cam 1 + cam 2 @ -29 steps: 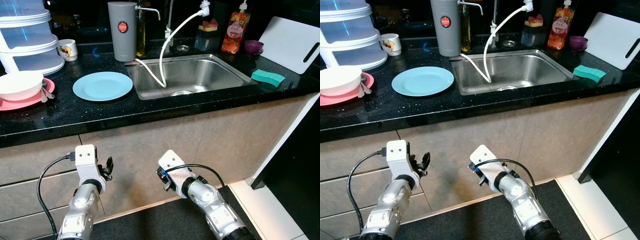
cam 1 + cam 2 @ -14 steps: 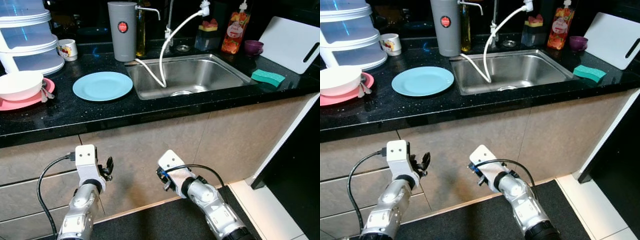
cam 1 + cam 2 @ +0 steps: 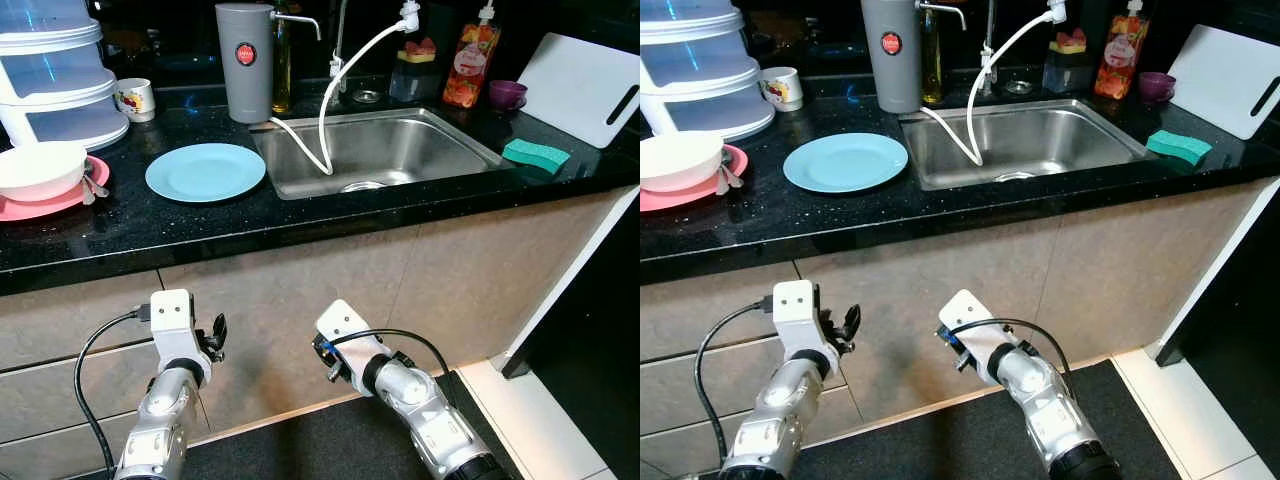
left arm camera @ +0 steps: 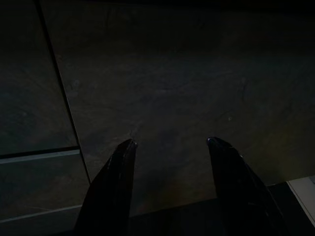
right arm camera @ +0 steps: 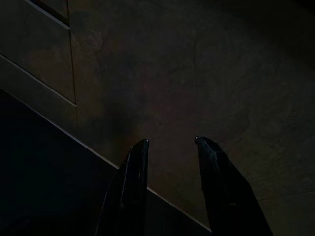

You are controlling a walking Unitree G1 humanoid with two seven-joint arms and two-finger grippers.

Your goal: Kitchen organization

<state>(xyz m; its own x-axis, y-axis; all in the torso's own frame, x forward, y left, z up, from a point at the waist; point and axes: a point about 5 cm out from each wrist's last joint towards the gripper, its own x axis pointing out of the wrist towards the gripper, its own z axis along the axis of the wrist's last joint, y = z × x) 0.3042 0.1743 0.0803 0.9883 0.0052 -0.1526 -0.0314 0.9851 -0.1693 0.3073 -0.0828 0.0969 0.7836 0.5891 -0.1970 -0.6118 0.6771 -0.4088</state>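
Note:
A light blue plate (image 3: 205,171) lies on the black counter (image 3: 150,235), left of the steel sink (image 3: 385,150). Further left a white bowl (image 3: 38,168) rests on a pink plate (image 3: 60,202) with spoons (image 3: 92,183) beside it. A green sponge (image 3: 536,154) lies right of the sink. Both arms hang low in front of the cabinet fronts. My left gripper (image 4: 170,145) is open with nothing between its fingers, facing a dim cabinet panel. My right gripper (image 5: 170,142) is open too, pointed at the cabinet base.
A grey water filter jug (image 3: 245,62), a mug (image 3: 134,98) and stacked white containers (image 3: 60,75) stand at the back left. Bottles (image 3: 471,65), a purple cup (image 3: 507,94) and a white cutting board (image 3: 582,85) sit at the back right. A white hose (image 3: 330,110) hangs into the sink.

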